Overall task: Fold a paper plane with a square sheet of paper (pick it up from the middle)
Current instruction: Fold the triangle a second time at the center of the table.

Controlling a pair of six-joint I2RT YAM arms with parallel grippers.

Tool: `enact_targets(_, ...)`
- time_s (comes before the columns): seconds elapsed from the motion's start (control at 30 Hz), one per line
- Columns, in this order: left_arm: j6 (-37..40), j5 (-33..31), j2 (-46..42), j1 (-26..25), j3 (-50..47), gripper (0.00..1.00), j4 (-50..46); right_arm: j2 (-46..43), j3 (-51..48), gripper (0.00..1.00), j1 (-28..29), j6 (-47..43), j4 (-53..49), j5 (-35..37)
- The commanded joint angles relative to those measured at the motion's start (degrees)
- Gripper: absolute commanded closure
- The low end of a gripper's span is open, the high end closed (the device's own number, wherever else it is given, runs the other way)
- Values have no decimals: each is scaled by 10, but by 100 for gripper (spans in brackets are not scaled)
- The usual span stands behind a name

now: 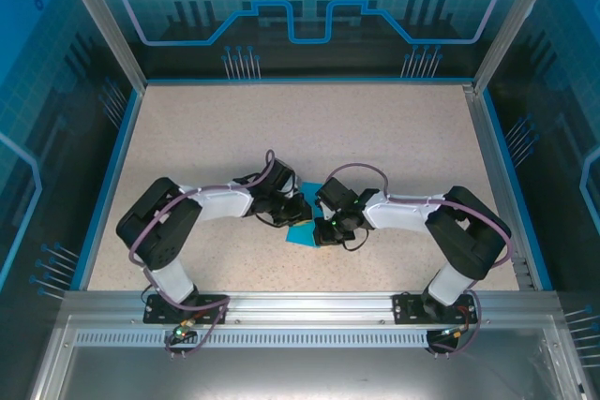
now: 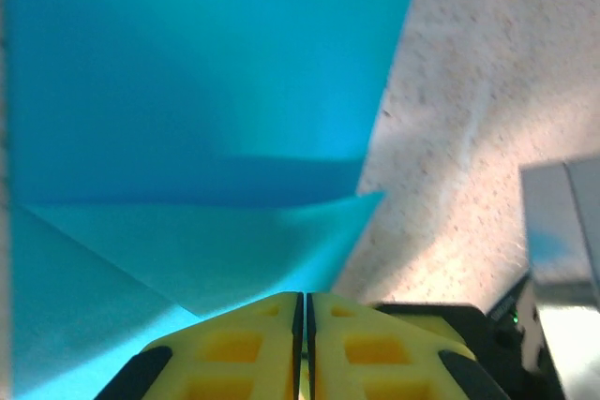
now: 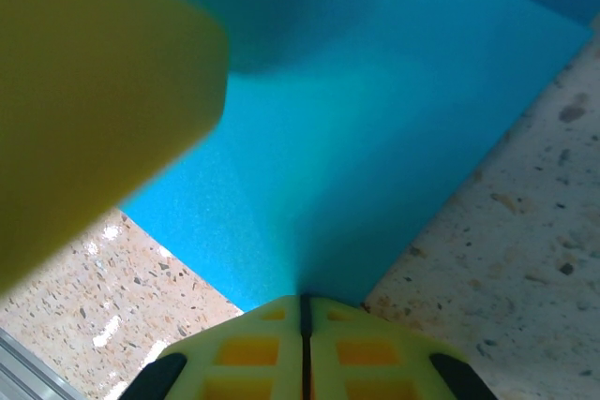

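Observation:
The square sheet of paper (image 1: 302, 233) is teal-blue and partly folded. It lies at the table's centre between both grippers. My left gripper (image 1: 296, 212) comes in from the left. In the left wrist view its yellow fingers (image 2: 234, 348) are pressed together, and a paler folded flap (image 2: 234, 241) of the paper (image 2: 187, 72) runs down to the left gripper's tips (image 2: 302, 299). My right gripper (image 1: 324, 229) comes in from the right. It is shut on a corner of the paper (image 3: 375, 138), which creases upward from its tips (image 3: 302, 303).
The speckled beige table (image 1: 309, 138) lies open beyond the arms, edged by blue rails and the cage frame (image 1: 103, 25). A blurred yellow finger (image 3: 84, 100) of the left gripper looms close in the right wrist view. Part of the right arm's grey body (image 2: 562, 259) shows in the left wrist view.

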Motion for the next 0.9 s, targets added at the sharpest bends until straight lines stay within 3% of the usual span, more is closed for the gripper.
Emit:
enact_targets(0.0,-22,5,-15,-12,-25,87,15,23,-14,92,8,7,-35,25)
enact_targets(0.47,-52,4,15,-39,-48,88,46,26,-12,92,8,9,-38,27)
enact_targets(0.63,-47,-16,36,-41,-48,88,40,32,-13,92,8,8,-44,31)
enact_targets(0.87,-15,-91,36,-40,-38,88,-13,54,-9,92,14,-4,-79,50)
